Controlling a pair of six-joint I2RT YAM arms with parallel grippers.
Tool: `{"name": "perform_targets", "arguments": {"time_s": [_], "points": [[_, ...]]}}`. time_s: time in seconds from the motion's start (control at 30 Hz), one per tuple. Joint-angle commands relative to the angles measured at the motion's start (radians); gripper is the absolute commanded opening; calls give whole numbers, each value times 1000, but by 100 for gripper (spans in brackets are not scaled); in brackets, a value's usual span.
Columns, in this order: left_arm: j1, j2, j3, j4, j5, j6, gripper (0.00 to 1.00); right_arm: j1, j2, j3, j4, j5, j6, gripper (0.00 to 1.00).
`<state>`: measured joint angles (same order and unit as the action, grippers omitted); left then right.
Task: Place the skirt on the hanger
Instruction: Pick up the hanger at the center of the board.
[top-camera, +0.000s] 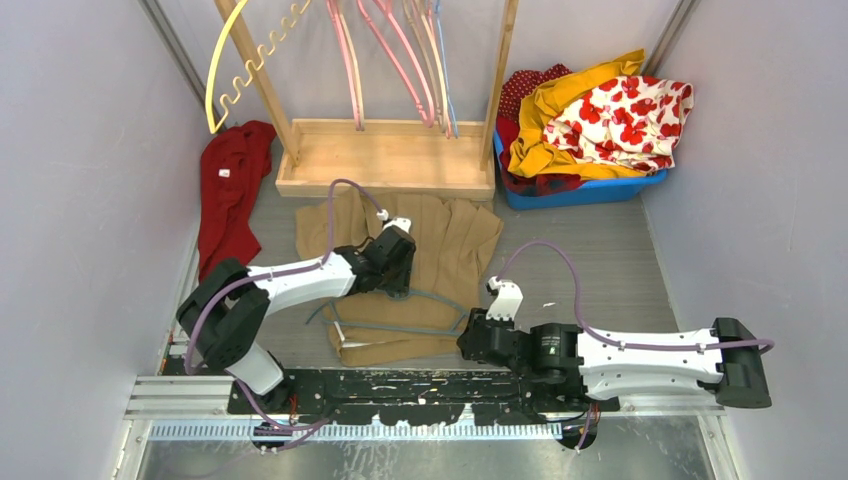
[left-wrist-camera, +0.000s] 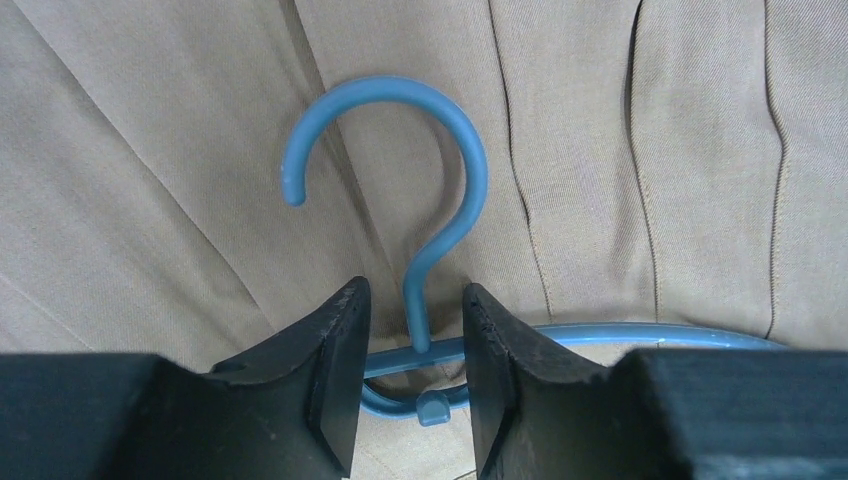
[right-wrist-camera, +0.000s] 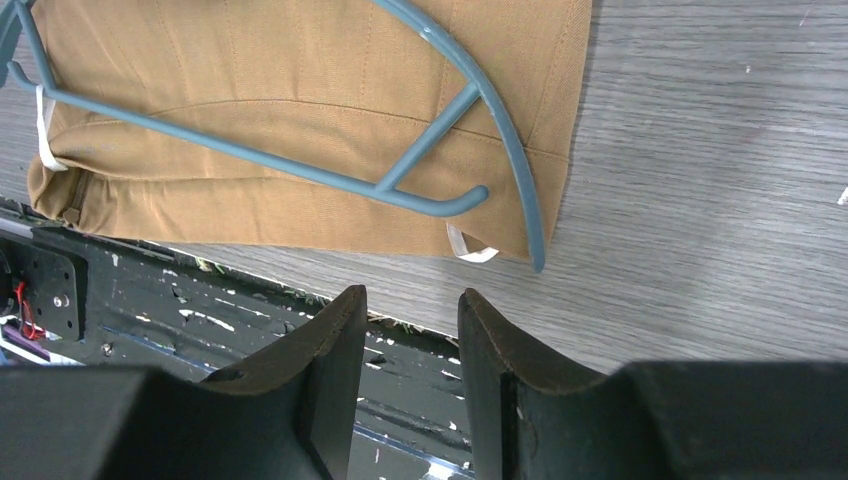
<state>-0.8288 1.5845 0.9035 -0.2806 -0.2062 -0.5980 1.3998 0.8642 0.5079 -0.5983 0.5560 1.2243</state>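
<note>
The tan skirt (top-camera: 450, 235) lies flat on the table with the blue-grey hanger (top-camera: 400, 327) resting on its near part. My left gripper (top-camera: 400, 288) points down at the base of the hanger's hook. In the left wrist view the hanger (left-wrist-camera: 470, 170) has its thin neck between the two fingers of the left gripper (left-wrist-camera: 415, 300), with a gap on each side, over the skirt (left-wrist-camera: 650, 150). My right gripper (top-camera: 468, 340) stands open and empty by the skirt's near right corner. In the right wrist view the right gripper (right-wrist-camera: 410, 305) sits short of the hanger (right-wrist-camera: 300, 170) and the skirt (right-wrist-camera: 300, 70).
A wooden rack base (top-camera: 385, 160) stands at the back with pink hangers (top-camera: 400, 50) and a yellow one (top-camera: 215, 70) above it. A red garment (top-camera: 230, 190) lies at the left wall. A blue bin (top-camera: 590, 190) heaped with clothes is back right. A black rail (top-camera: 420, 385) runs along the near edge.
</note>
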Motion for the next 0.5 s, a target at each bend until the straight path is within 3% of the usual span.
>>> {"name": "perform_targets", "arguments": {"time_s": [0.0, 0.07, 0.17, 0.47], "points": [[-13, 8, -4, 49, -33, -10, 39, 4, -32, -17, 24, 21, 10, 44], [-17, 12, -4, 48, -41, -14, 34, 5, -41, -24, 22, 24, 12, 44], [-23, 11, -7, 49, -48, -19, 18, 4, -53, -32, 20, 24, 15, 44], [-30, -38, -46, 64, -96, -47, 9, 4, -81, -46, 6, 22, 27, 43]]}}
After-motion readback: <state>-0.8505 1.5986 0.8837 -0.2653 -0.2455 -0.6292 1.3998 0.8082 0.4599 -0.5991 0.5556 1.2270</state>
